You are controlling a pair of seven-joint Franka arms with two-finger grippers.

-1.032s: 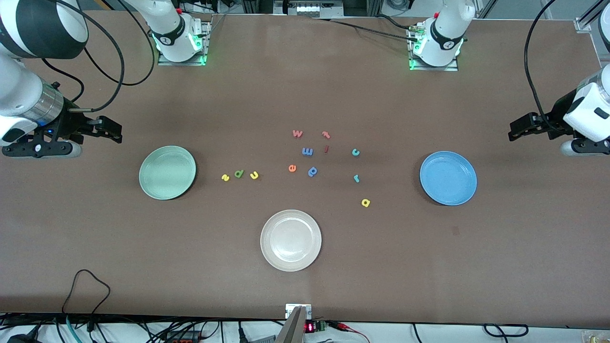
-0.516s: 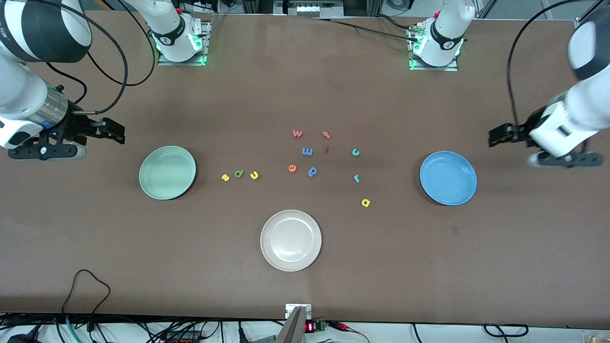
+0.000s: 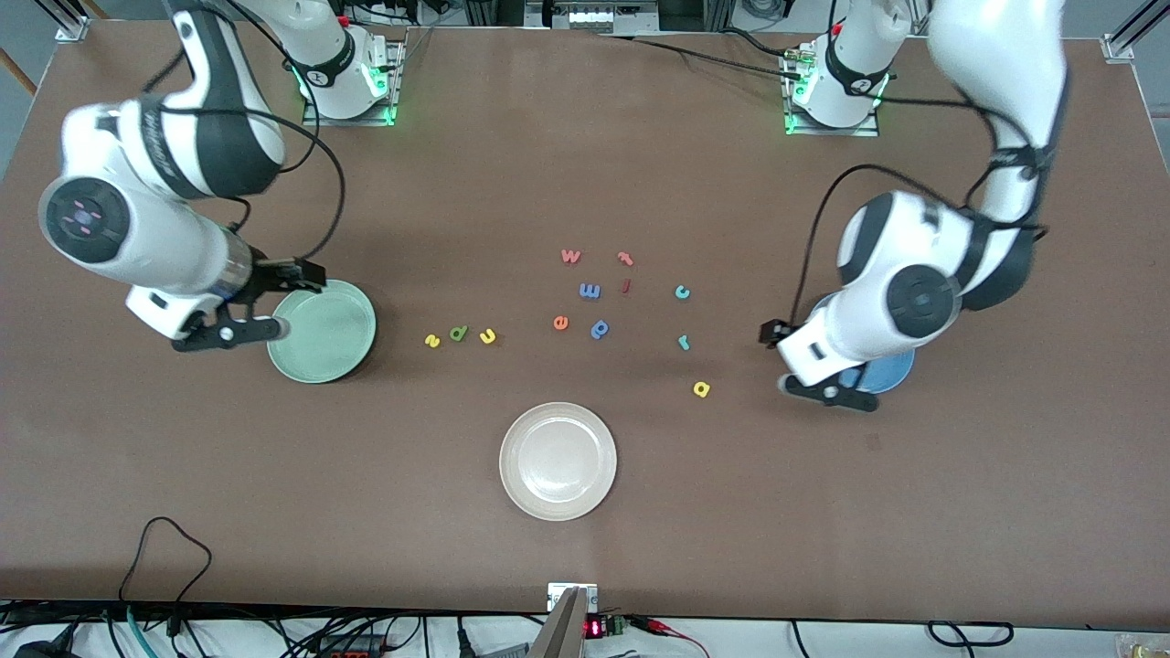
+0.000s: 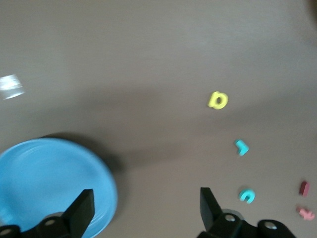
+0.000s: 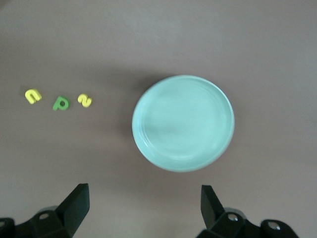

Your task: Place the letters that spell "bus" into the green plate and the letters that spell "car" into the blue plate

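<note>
Tabletop: a wide matte brown tabletop [image 3: 585, 164] is filling the front view, with two white arm bases standing along its farthest edge.
Room: black cables and a small red-lit device are showing under the edge nearest the front camera; grey floor is peeking past the corners.
Plates, three: a round pale mint-green plate [image 3: 322, 331] is lying toward the right arm's end; a round mid-blue plate [image 3: 891, 373] is lying toward the left arm's end, mostly covered by the left arm; a round cream plate [image 3: 558, 461] is sitting between them, nearest the front camera. All three are lying empty.
"Bus" letters, three: a tiny yellow foam s [image 3: 432, 341], a green foam b [image 3: 458, 334] and a yellow foam u [image 3: 488, 336] are lying in a short row just beside the green plate, on the bare tabletop.
"Car" letters, three: a teal foam c [image 3: 682, 292], a teal foam r [image 3: 684, 343] and a yellow foam a [image 3: 701, 389] are lying spread apart, between the middle cluster and the blue plate.
Other letters, six: two blue, one orange and three red are clustering at the middle.
Left gripper [image 4: 147, 210]: hanging over the blue plate's rim, jaws standing wide and holding nothing.
Right gripper [image 5: 143, 208]: hanging over the tabletop just beside the green plate, jaws spread wide and empty.
</note>
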